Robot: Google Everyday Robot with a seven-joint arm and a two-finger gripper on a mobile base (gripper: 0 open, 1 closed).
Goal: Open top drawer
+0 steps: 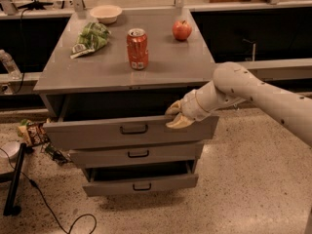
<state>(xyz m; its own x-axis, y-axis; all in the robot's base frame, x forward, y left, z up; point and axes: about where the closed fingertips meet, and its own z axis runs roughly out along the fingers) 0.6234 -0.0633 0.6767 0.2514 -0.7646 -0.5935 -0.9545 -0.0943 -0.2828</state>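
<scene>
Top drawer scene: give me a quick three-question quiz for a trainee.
1. Name what stands between the green bag and the apple.
2. True or false: the top drawer is fully shut.
3. Where is the gripper? A) over the apple B) at the top drawer's upper edge, right of its handle C) on the green bag
Key: 1 red soda can; 2 false, partly pulled out; 3 B.

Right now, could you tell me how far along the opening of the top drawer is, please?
Done: the top drawer is already pulled partway out, with a dark gap showing under the cabinet top. In hand: the pincer grips the upper rim of the drawer front, well to the side of the black handle. Left: probably pulling it further out if a fuller opening is wanted, then letting go.
</scene>
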